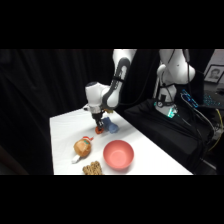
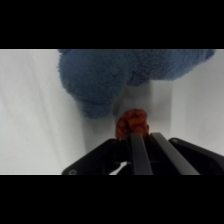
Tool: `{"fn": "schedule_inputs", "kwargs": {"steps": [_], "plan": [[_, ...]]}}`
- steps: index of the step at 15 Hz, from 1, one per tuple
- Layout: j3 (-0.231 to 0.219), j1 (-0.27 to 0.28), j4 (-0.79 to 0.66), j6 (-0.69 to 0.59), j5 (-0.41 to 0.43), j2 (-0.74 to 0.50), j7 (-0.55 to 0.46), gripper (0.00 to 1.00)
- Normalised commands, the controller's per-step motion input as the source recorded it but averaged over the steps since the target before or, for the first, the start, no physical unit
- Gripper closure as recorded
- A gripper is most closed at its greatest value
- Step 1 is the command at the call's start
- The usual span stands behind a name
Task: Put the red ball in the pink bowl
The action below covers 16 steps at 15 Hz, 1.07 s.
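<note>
In the side view, the white arm's two-finger gripper was down at the white table, right over the small red-orange ball. A blue fuzzy cylinder-like object lay touching or just beside the ball at its 3 o'clock. The wide, shallow salmon-pink bowl sat apart at about 5 o'clock from the ball, a brown-and-white rounded toy at 7 o'clock, and a brown textured block at the table's near edge.

In the wrist view, the red ball sat just beyond the fingers' tips, with the blue object close behind it at 11 o'clock. The fingers looked nearly together, but whether they pinched the ball I cannot tell.

The risk, as I judged it: a shallow grip at the ball's edge could squirt it away, or the fingers could snag the blue object and drag it along.
</note>
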Motion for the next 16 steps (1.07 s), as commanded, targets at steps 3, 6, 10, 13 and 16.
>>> {"fn": "schedule_inputs", "kwargs": {"steps": [3,6,10,13,16], "plan": [[-0.034,0.051,-0.06,-0.04,-0.006,-0.19,-0.03,0.95],[-0.068,0.094,-0.09,-0.12,-0.043,-0.27,0.02,0.95],[-0.132,0.160,-0.11,-0.24,-0.141,-0.33,0.09,0.95],[-0.086,0.130,-0.08,-0.34,-0.121,-0.35,0.07,0.95],[-0.074,0.104,-0.05,-0.32,-0.104,-0.34,0.06,0.95]]}}
